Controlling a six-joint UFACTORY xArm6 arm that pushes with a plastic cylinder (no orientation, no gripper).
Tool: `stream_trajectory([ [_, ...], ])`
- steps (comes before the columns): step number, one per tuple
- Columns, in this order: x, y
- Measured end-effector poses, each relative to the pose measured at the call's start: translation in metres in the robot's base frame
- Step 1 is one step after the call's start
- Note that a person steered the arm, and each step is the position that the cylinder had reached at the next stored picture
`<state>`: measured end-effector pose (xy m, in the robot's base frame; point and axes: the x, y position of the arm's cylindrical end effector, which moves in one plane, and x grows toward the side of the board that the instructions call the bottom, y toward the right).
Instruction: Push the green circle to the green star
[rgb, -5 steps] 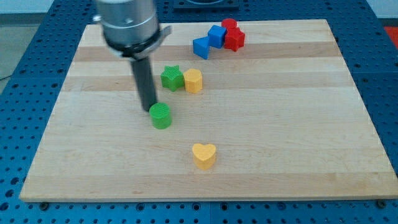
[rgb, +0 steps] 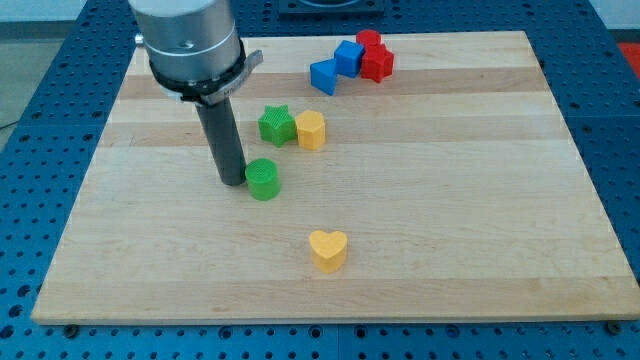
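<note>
My tip (rgb: 233, 182) is down on the wooden board (rgb: 480, 200), pressed against the left side of the green circle (rgb: 263, 179), so the 2 are touching with no gap that shows. The rod is bare and clamps nothing; it only leans its end on the block's flank, and the wide metal housing (rgb: 188, 45) above it fills the view's top left. The green circle sits a little left of the board's middle, below and slightly left of the green star (rgb: 277, 125), near it but apart, with bare wood between them. Just to the right of the green star stands a yellow block (rgb: 311, 129) with angled sides, the 2 almost touching; whether they meet I cannot tell. Farther toward the view's top right is a tight cluster of 4 blocks: 2 blue blocks (rgb: 324, 76) (rgb: 348, 57) side by side, and 2 red blocks (rgb: 377, 64) (rgb: 369, 40) beside them, the upper red 1 partly hidden. Toward the view's bottom, well apart from the rest, a yellow heart (rgb: 328, 249) lies alone. Around the board runs a blue perforated table (rgb: 40, 120).
</note>
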<state>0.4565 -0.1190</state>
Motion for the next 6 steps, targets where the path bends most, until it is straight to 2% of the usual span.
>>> stream_trajectory([
  [1, 0.043, -0.007],
  [2, 0.062, 0.007],
  [3, 0.039, 0.022],
  [4, -0.01, 0.01],
  [5, -0.006, 0.0],
  [6, 0.051, -0.004],
])
